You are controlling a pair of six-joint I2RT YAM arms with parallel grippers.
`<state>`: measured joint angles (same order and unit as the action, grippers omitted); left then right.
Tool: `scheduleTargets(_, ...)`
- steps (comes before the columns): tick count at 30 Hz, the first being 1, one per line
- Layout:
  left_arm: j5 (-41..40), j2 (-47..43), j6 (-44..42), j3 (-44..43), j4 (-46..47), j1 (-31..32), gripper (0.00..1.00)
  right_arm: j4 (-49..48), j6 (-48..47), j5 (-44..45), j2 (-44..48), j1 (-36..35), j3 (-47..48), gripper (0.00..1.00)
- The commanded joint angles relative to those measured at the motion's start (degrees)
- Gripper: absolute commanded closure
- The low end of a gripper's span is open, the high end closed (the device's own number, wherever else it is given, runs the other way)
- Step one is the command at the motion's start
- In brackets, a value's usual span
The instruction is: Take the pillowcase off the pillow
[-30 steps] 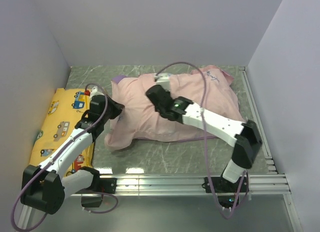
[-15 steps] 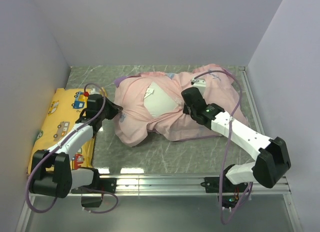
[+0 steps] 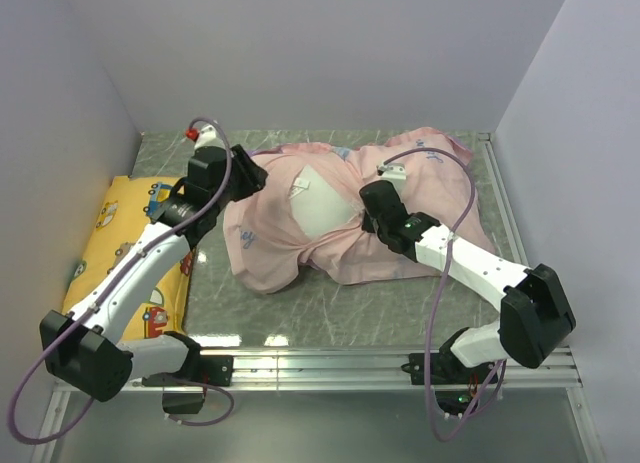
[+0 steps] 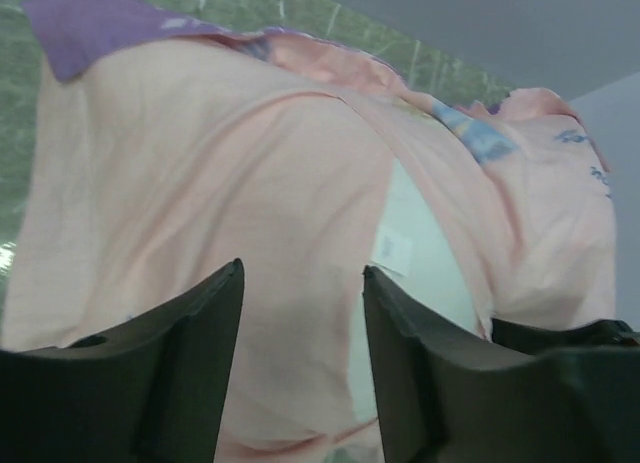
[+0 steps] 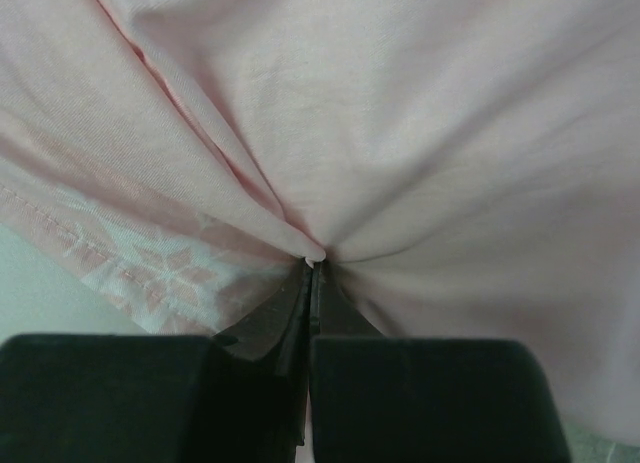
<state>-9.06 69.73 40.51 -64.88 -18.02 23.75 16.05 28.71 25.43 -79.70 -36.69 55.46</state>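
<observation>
The pillowcase, turned pale pink side out, lies bunched across the middle of the table. The white pillow shows through its opening, with a small tag on it. My right gripper is shut on a fold of the pillowcase just right of the bare pillow; the cloth puckers at its fingertips. Above the case's left part hangs my left gripper, open, with nothing between its fingers. In the left wrist view the pillowcase and pillow lie below it.
A yellow cushion printed with vehicles lies along the left wall, under my left arm. Walls close the table on the left, back and right. A metal rail runs along the near edge.
My left gripper has opened, let go of the pillowcase's left end and risen toward the back. The right gripper pulled the case rightward, baring the pillow, and now holds nearly still.
</observation>
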Motion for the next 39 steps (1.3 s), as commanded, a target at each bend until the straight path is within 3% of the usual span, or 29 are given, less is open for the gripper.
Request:
scheduleTargets(1,-5.7,-1.1,-0.9,-1.7,-5.5,4.5,0.41,1.6,1.1,-2.8,-2.8,0.2,-0.8,1.00)
scheduleTargets(5,-8.1,-0.7,2.4,0.6,-3.5,10.6,0.18,1.6,1.3,-3.0,-2.8,-0.2,-0.4,1.00)
scheduleTargets(7,-10.2,1.2,3.4,1.2,-3.2,12.4,0.12,1.5,1.3,-3.0,-2.7,-0.4,-0.4,1.00)
scheduleTargets(13,-11.7,5.3,7.0,3.9,-1.0,15.9,0.08,1.9,1.1,-2.7,-3.0,-0.5,-0.1,1.00)
scheduleTargets(14,-12.6,5.8,7.6,4.1,-2.1,16.2,0.12,1.9,1.0,-2.5,-3.1,-0.6,-0.1,1.00)
scheduleTargets(15,-13.3,5.9,9.2,4.9,-3.0,16.2,0.24,1.8,0.9,-2.5,-3.1,-0.5,-0.2,1.00)
scheduleTargets(17,-14.7,5.2,10.6,6.7,-3.5,16.1,0.37,1.8,0.9,-2.3,-2.9,-0.6,-0.4,1.00)
scheduleTargets(18,-14.8,3.6,11.9,8.9,-3.5,16.2,0.50,1.7,1.0,-2.1,-2.9,-0.5,-0.4,1.00)
scheduleTargets(21,-17.5,0.1,14.0,12.5,-5.0,15.7,0.74,2.0,1.1,-1.2,-3.1,-0.6,-0.7,1.00)
scheduleTargets(23,-17.9,-2.1,15.4,14.6,-6.1,13.5,0.80,2.4,1.4,0.2,-2.8,-0.4,-1.3,1.00)
scheduleTargets(27,-9.1,-10.8,15.7,25.4,-3.2,4.7,0.97,2.4,2.3,1.6,-1.9,1.3,-3.5,1.00)
scheduleTargets(31,-3.3,-13.7,17.7,33.3,3.7,-3.3,1.00,2.8,3.4,2.7,-0.6,2.7,-5.5,1.00)
scheduleTargets(34,1.0,-9.5,17.7,36.9,11.4,-3.9,1.00,2.0,2.3,1.3,0.9,2.7,-6.2,1.00)
scheduleTargets(38,5.1,-3.6,18.4,41.5,23.0,-1.3,1.00,-1.1,-1.7,-7.3,3.4,0.6,-6.6,1.00)
scheduleTargets(39,5.2,-3.3,18.6,41.9,24.4,-0.5,1.00,-0.9,-2.2,-6.6,3.8,-1.4,-5.4,0.96)
